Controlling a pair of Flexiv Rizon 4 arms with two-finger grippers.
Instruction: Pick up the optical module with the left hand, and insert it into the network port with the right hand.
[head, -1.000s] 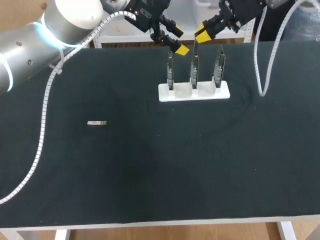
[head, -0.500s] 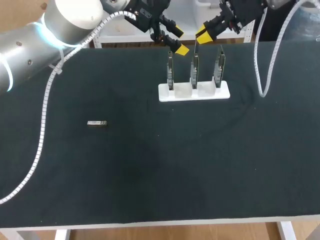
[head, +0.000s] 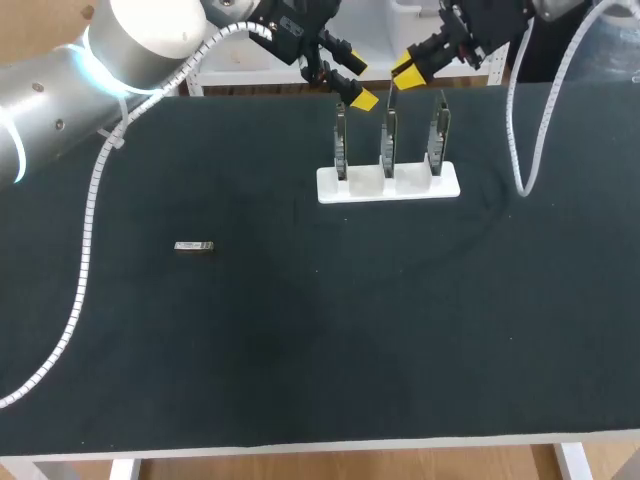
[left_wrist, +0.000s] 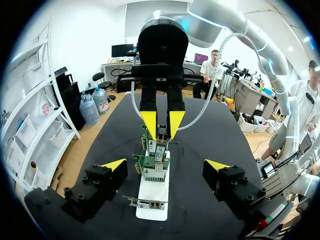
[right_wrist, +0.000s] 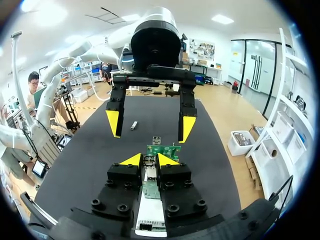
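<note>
Left jaws (head: 360, 83) spread wide and empty over the port-card rack (head: 388, 184), presumably pre-opened for the pick. Right jaws (head: 405, 68) nearly together, gripping an optical module at the middle card's port, opposite them. Another optical module (head: 194, 246) lies flat on the bench (head: 300, 350), well apart from both. Pick not started.

A dark cloth-covered table (head: 300, 350) filled most of the frame, its pale edge running along the bottom.

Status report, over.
Left gripper jaws open, empty, beside the card stand. Right gripper above its cards. Optical module untouched on the table, far from both.
</note>
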